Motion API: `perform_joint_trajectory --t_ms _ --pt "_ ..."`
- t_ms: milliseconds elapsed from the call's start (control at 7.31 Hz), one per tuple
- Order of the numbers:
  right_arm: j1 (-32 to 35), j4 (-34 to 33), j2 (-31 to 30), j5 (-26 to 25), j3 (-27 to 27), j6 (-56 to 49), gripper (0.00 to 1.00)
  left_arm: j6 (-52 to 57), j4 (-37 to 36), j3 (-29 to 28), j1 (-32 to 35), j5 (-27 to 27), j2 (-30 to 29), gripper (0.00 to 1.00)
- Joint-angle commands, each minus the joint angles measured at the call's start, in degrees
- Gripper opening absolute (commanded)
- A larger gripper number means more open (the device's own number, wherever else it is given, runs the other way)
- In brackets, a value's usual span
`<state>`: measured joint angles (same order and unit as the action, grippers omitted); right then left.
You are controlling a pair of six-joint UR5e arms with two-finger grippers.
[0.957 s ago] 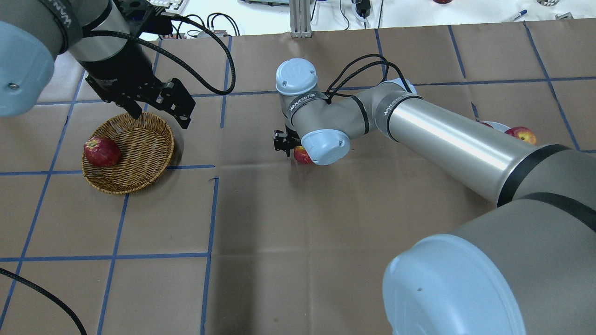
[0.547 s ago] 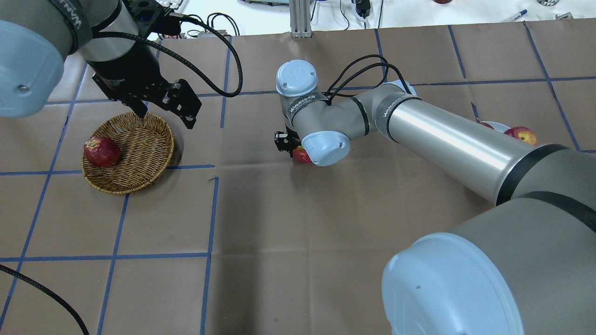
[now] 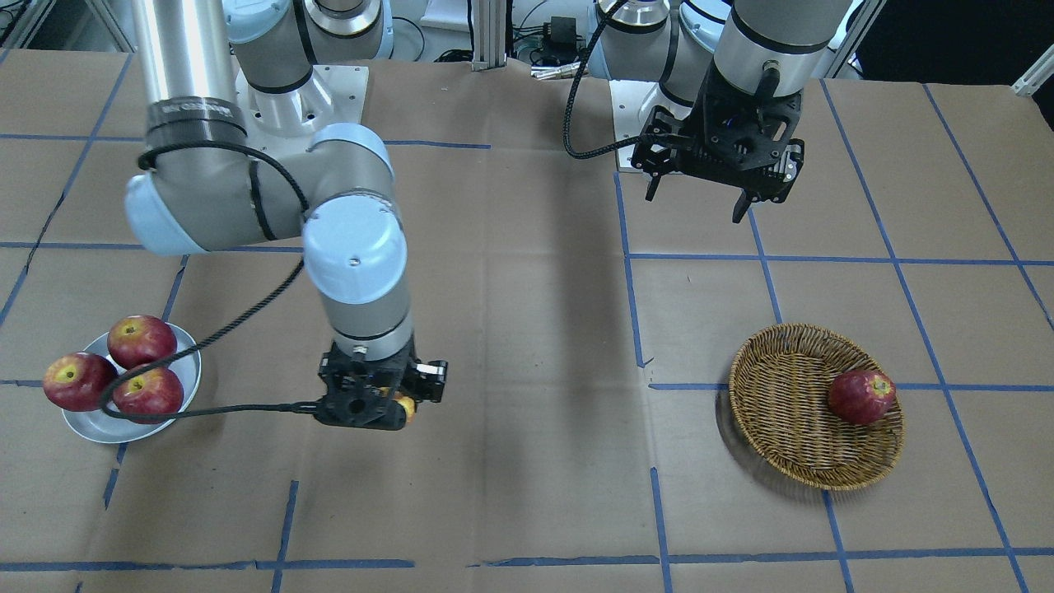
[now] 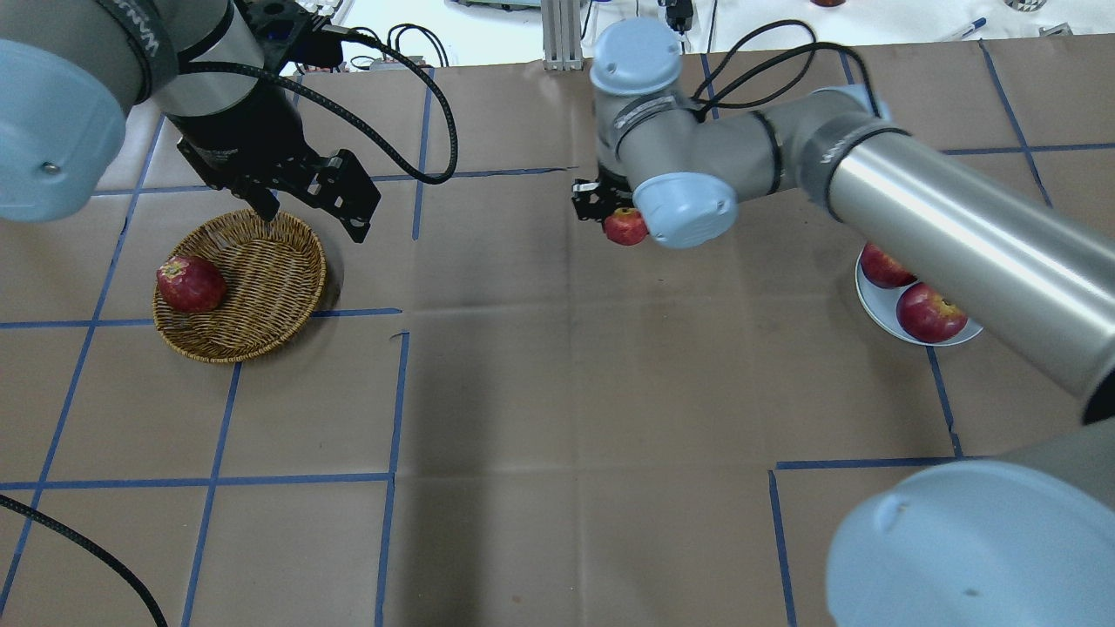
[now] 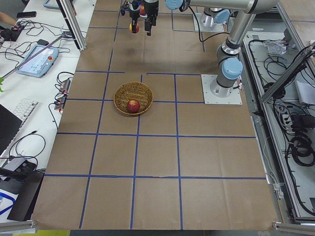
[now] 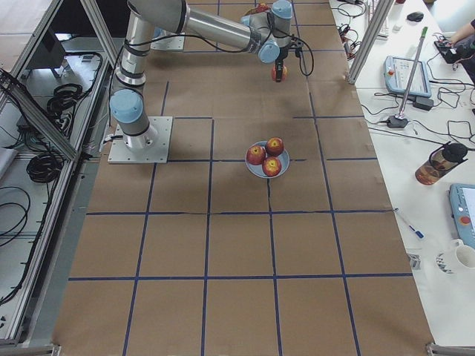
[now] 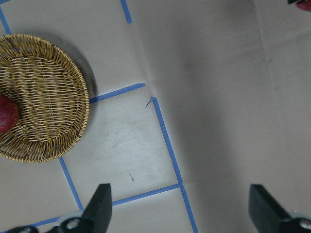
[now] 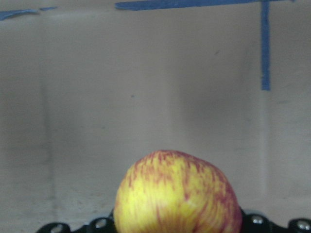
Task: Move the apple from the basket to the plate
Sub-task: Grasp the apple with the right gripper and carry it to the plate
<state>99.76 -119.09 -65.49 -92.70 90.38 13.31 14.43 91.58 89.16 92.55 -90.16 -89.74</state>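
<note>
Red apples number five: one pinkish, yellow-streaked round apple [image 8: 177,194] pinched in the right gripper [image 3: 383,402], one dark red apple [image 3: 860,397] in the single round tan wicker basket [image 3: 782,428], three red apples [image 3: 142,340] on the single small pale grey plate [image 3: 89,428]. The right arm [image 4: 915,200] stretches out, wrist pointing down, its apple above bare brown paper tabletop [image 4: 523,392], plate well apart on one side, basket well apart on the other. The left gripper [image 3: 698,202] hangs raised, fingers [image 7: 99,204] spread wide, basket below and aside.
</note>
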Motion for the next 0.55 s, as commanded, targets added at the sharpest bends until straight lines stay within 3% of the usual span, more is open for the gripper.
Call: perform_joint_trajectory --t_ms 0,410 --pt "-12.9 0.9 -7.4 0.2 7.8 -16.6 0.5 0.1 0.0 0.0 0.0 -0.3 0.0 0.99" --pt "-32.5 0.6 -13.5 1.2 16.2 -43.1 0.5 0.1 0.0 0.0 0.0 -0.3 0.1 0.99"
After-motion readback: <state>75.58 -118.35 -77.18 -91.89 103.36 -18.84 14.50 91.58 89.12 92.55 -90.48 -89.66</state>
